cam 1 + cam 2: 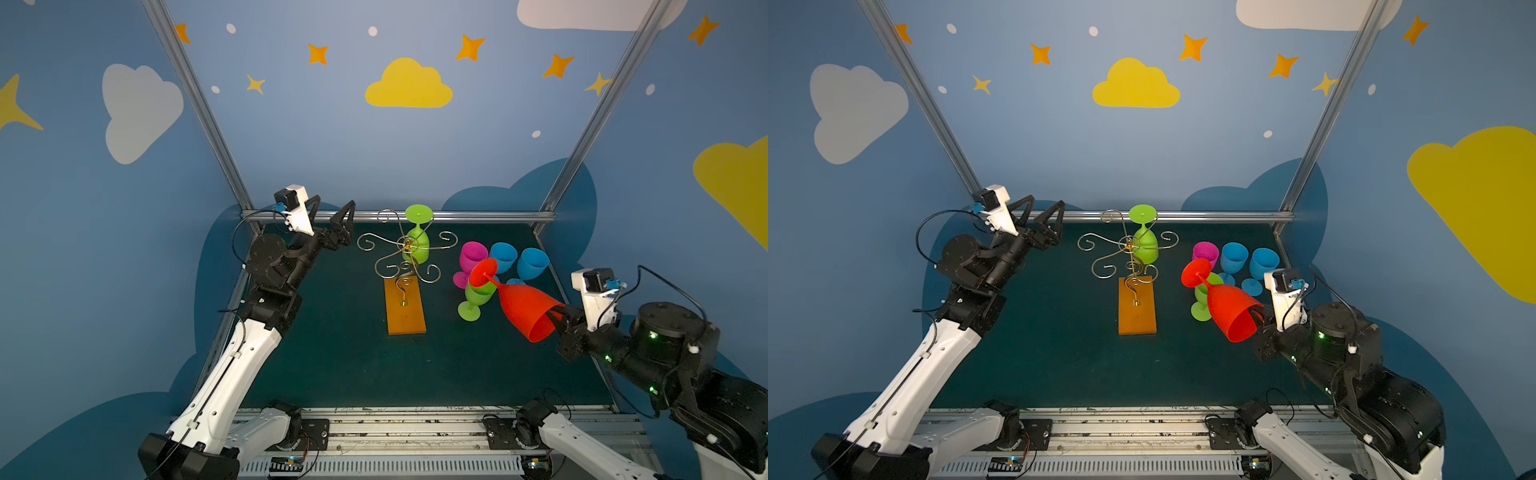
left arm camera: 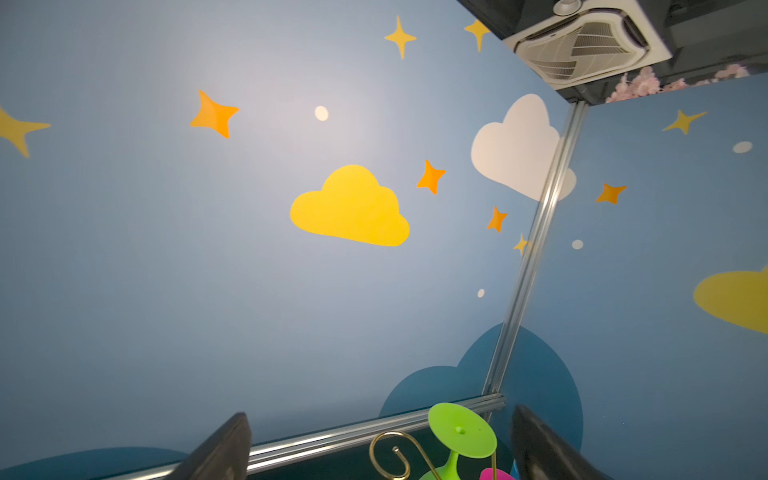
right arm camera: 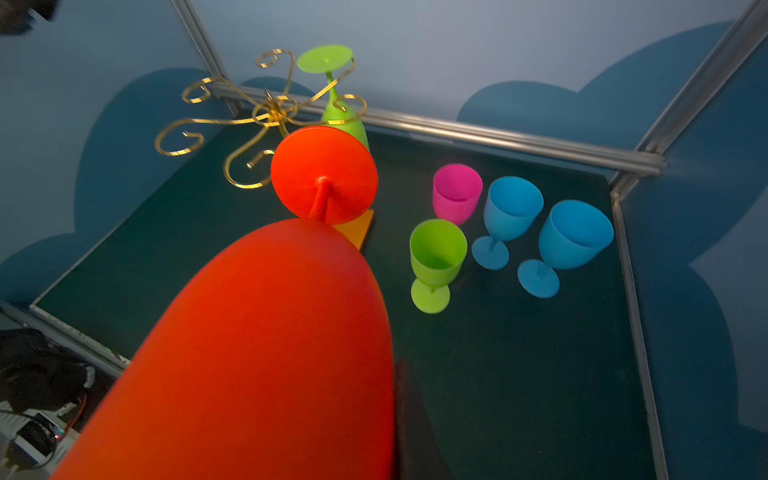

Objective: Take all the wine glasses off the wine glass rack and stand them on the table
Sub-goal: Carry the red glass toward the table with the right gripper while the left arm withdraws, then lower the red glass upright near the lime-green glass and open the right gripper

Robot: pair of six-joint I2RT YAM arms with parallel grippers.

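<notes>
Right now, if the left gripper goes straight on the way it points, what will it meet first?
Probably the blue back wall, seen between the open jaws of the left gripper in its wrist view, above the green glass's foot. Depth is unclear; it might miss.

The tabletop [image 1: 332, 365] holds the wine glass rack [image 1: 405, 309] in the middle. A pink glass [image 1: 471, 257], a green glass [image 3: 436, 253] and two blue glasses [image 1: 503, 255] [image 1: 532, 262] stand near its right edge.

Beyond the left gripper's [image 1: 336, 200] spread jaws, the gold wine glass rack [image 1: 405, 309] is standing, a green wine glass [image 1: 420, 250] seemingly hanging inverted on it. The right gripper's [image 1: 555, 316] jaws are pinching a tilted red wine glass [image 1: 521, 309] by its rim.
</notes>
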